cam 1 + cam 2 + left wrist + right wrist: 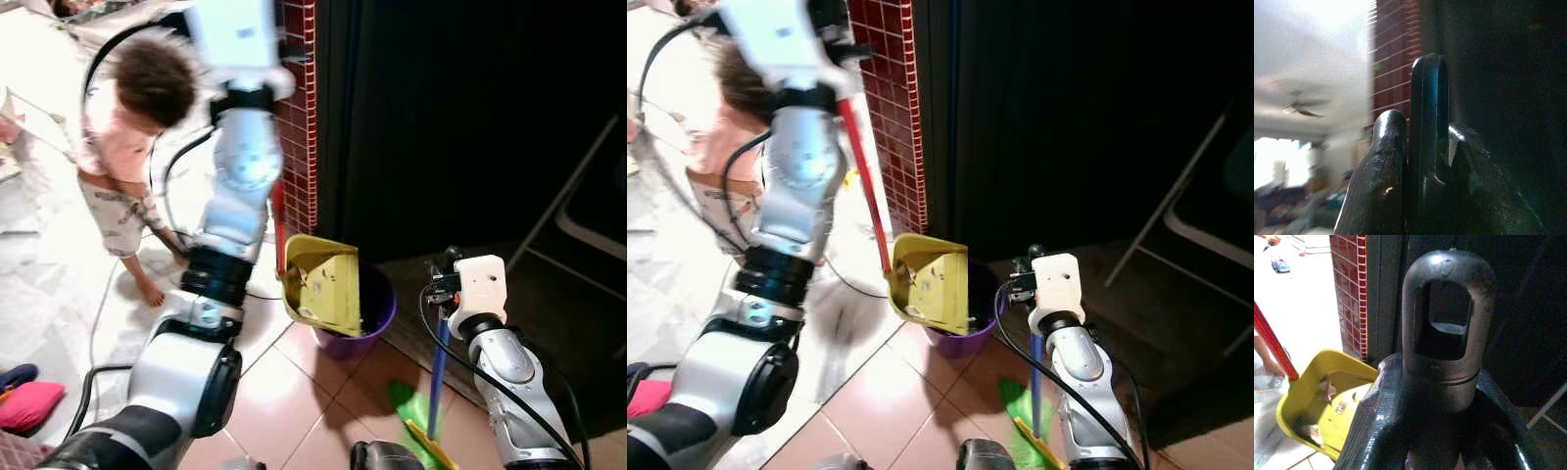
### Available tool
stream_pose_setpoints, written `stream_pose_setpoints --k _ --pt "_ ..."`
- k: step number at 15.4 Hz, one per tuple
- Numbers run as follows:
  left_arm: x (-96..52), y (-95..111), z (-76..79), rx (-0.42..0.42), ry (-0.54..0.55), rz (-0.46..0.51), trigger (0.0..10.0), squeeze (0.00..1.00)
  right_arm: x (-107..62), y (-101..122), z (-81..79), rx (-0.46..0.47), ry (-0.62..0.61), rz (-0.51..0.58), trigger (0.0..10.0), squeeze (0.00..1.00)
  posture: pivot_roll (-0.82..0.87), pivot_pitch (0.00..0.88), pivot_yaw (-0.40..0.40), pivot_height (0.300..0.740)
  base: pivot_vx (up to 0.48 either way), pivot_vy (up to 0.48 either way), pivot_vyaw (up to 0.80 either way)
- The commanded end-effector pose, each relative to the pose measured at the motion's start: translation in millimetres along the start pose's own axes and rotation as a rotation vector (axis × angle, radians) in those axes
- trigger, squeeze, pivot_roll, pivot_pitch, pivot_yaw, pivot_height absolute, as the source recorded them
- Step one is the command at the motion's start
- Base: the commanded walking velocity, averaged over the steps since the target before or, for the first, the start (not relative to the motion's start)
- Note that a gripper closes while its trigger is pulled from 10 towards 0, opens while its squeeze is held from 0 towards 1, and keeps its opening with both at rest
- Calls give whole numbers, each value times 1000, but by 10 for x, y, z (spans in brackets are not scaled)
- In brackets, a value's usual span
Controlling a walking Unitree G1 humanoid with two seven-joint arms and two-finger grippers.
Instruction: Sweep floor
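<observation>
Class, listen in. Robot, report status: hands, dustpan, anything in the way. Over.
Left hand shut on dustpan handle. Right hand shut on broom handle. Yellow dustpan tilted over purple bin, scraps inside. Person standing close on left.

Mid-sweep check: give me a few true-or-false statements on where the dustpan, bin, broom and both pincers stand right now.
1. The yellow dustpan is tipped over the purple bin. True.
2. The dustpan lies flat on the floor tiles. False: it is raised, tilted at the bin's rim.
3. The right pincer is shut on the broom handle. True.
4. The left pincer is open and holds nothing. False: it is shut on the dustpan handle.
5. A person stands on the robot's left. True.
</observation>
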State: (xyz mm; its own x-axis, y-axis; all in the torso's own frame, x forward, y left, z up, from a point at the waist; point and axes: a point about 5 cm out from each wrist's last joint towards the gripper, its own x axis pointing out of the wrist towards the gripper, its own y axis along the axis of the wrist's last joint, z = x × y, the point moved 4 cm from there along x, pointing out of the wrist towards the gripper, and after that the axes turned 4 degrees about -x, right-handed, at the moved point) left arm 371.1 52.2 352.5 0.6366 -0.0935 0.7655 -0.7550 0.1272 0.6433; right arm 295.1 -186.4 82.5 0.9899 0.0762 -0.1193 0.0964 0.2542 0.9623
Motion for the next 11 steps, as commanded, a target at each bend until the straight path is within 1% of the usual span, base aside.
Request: stream_pose_setpoints --k 1,3,5,6,7,8,10,11 --pt "85 289 241 -20 -108 132 10000 0 -21 -31 -30 12 2 -12 10000 0 -171 0 106 740 0 0 0" --pt "13 352 512 -79 -223 153 10000 0 -20 -28 -42 15 0 -10 10000 0 -172 0 111 740 0 0 0" --pt "-70 399 724 -131 -333 168 10000 0 -25 -26 -44 16 -3 -8 10000 0 -172 0 118 740 0 0 0" --pt "-148 438 888 -186 -436 177 10000 0 -24 -29 -45 17 -5 -7 10000 0 -171 0 120 740 0 0 0" --pt "-192 450 950 -201 -471 178 10000 0 -24 -30 -44 16 -5 -7 10000 0 -171 0 120 740 0 0 0" --pt "-332 501 1098 -225 -564 203 10000 0 -24 -31 -41 15 -5 -6 10000 0 -173 0 120 740 0 0 0" --pt "-575 591 1250 -232 -670 259 10000 0 -19 -31 -36 13 -5 -4 10000 0 -173 0 117 740 0 0 0" --pt "-639 611 1290 -235 -700 270 10000 0 -17 -32 -36 12 -4 -4 10000 0 -172 0 114 740 0 0 0"
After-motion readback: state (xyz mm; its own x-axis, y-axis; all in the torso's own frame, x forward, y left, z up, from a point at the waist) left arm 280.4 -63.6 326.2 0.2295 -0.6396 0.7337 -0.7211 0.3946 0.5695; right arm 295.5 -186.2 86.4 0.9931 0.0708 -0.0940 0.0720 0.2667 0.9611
